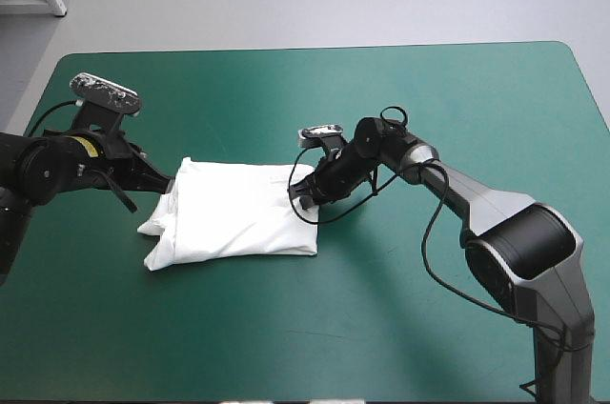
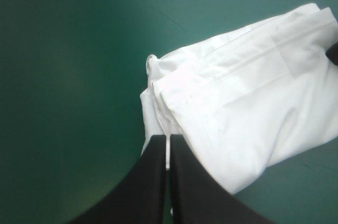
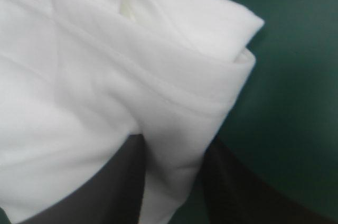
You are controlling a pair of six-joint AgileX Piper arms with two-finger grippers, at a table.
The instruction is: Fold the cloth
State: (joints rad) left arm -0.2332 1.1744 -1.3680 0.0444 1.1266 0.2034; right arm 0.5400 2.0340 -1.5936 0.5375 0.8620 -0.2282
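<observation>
Teal-green table cover (image 1: 400, 328): flat and matt. Bare stretches of it lie behind and to the outer side of each gripper. I judge there is enough space to slide or turn the bundle, and that the cover will drag a little on cloth.

White short-sleeved cotton T-shirt (image 1: 238, 218): already a rough rectangular bundle of several layers. It lies on the cover between the two grippers, with one short end at each.

Handling: I judge it light, soft and limp, not fragile. With no stiffness of its own, it will sag wherever it is unsupported. The layers will slip over one another and the fold will splay if it is lifted by one layer only.

Right gripper with broad black fingers (image 3: 173, 150): the fingers stand apart with a thick folded corner of the shirt lying between them. One side of the cloth drapes over a finger, and nothing shows the cloth being nipped.

Left gripper with broad black fingers (image 2: 168, 138): the fingers are pressed almost to a point with a thin white sliver between them, but it is holding nothing: the white is the bundle seen beyond them. Loose stacked hems fan out just ahead of the tips.

Where to hold: at the end edges, taking every layer in one bite. The right gripper's corner is the thicker grip. The hems ahead of the left gripper are the likeliest to pull apart.
</observation>
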